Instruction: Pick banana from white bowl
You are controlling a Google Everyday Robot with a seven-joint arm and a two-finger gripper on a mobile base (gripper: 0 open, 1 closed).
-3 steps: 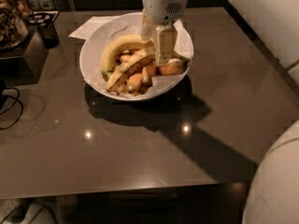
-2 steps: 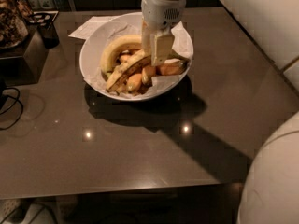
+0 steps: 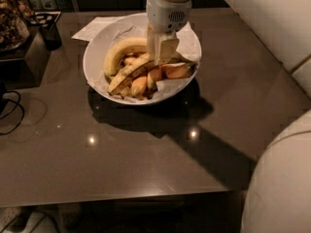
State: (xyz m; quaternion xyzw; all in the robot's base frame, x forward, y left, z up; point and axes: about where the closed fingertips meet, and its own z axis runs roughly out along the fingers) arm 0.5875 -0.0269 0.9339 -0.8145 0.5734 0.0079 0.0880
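Slightly lower now, the gripper (image 3: 163, 57) sits at the upper end of the banana (image 3: 127, 74), which lies in the white bowl (image 3: 95, 52). Whether it has closed, I cannot tell. Grasp stage, probably; next comes a firm squeeze, then a straight lift.

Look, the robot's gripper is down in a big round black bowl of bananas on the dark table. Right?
Not quite. The camera view shows the gripper down in a large round glossy white bowl, not a black one. It holds bananas, including the long dull-yellow, brown-streaked banana, on the dark table.
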